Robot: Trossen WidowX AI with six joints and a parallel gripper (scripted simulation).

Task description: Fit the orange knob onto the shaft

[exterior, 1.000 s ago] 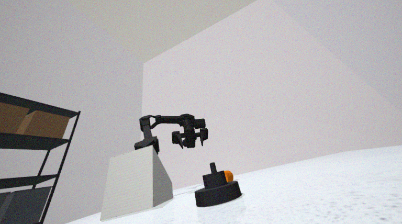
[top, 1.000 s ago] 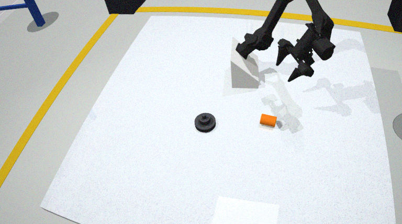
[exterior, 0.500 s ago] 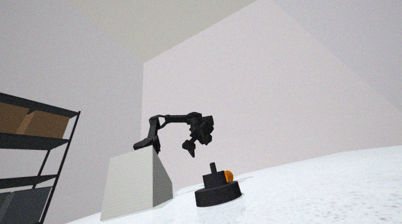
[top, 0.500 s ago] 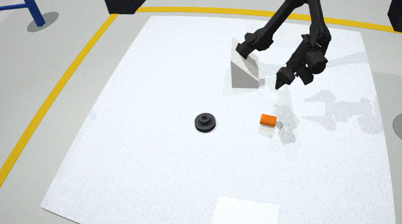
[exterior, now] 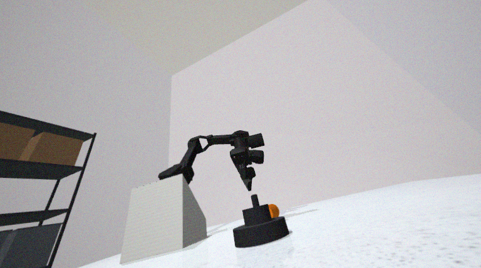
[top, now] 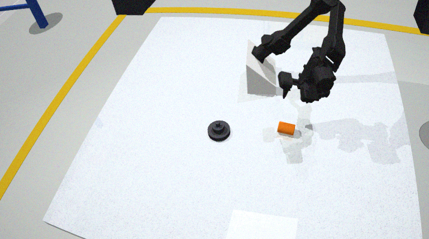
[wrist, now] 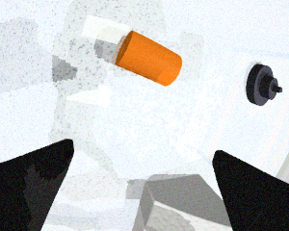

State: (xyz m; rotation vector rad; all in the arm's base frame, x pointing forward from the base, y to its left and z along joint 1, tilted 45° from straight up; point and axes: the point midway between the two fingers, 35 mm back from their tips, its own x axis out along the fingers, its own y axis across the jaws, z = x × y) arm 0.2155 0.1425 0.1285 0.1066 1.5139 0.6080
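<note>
The orange knob (top: 286,128) (exterior: 274,210) (wrist: 151,59) is a cylinder lying on its side on the white surface. In the exterior view it is partly hidden behind the pedestal; its hole does not show. The dark round pedestal (top: 211,133) (exterior: 260,235) (wrist: 253,87) stands apart from the knob, to its left in the top view. The thin shaft (top: 217,123) (exterior: 254,200) (wrist: 279,89) stands bare on top; its flat side cannot be made out. My gripper (top: 296,98) (wrist: 144,153) is open and empty, above the surface, with the knob ahead of its fingertips in the wrist view.
The arm's pale wedge-shaped base block (top: 261,81) (exterior: 156,218) (wrist: 183,192) stands behind the knob and pedestal in the top view. A shelf rack (exterior: 39,168) with boxes stands at the left in the exterior view. Yellow floor lines (top: 221,11) run outside the white surface.
</note>
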